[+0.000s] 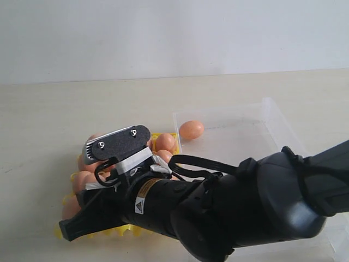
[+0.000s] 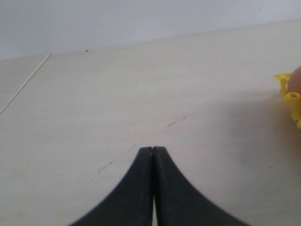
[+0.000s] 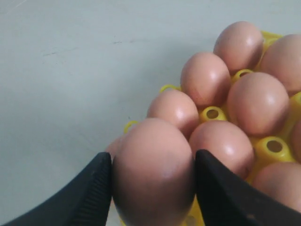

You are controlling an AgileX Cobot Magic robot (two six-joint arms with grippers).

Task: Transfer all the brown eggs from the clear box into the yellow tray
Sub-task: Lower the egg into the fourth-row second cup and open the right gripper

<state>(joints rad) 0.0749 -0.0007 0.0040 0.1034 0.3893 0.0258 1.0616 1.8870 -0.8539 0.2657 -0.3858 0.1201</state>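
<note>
Right gripper [image 3: 153, 167]: pinching one brown egg [image 3: 151, 186] across its sides, a black finger flat against each flank.
Held egg, position: at the edge of the yellow tray [image 1: 117, 232], around 7 o'clock of the tray in the exterior view. Cannot tell whether it sits in a cup or hangs just above one.
Right arm [image 1: 240, 210]: comes in from 4 o'clock of the exterior view and reaches across the middle toward 9 o'clock. It covers much of the tray.
Left gripper [image 2: 153, 157]: fingers pressed together, nothing between them, over bare table [image 2: 141, 94]. A corner of the tray shows at the side of the left wrist view.
Yellow tray: on the table at 9 o'clock of the clear box [image 1: 240, 143], just beside it.
Seated eggs [image 3: 257, 103]: packed close in neighbouring cups, upright, yellow pegs [image 3: 274, 146] showing between them. No count possible, since the arm hides part.
Clear box: one lone egg [image 1: 191, 130] inside, at the box's 10 o'clock corner, lying close to the walls. The arm hides the near part of the box.
</note>
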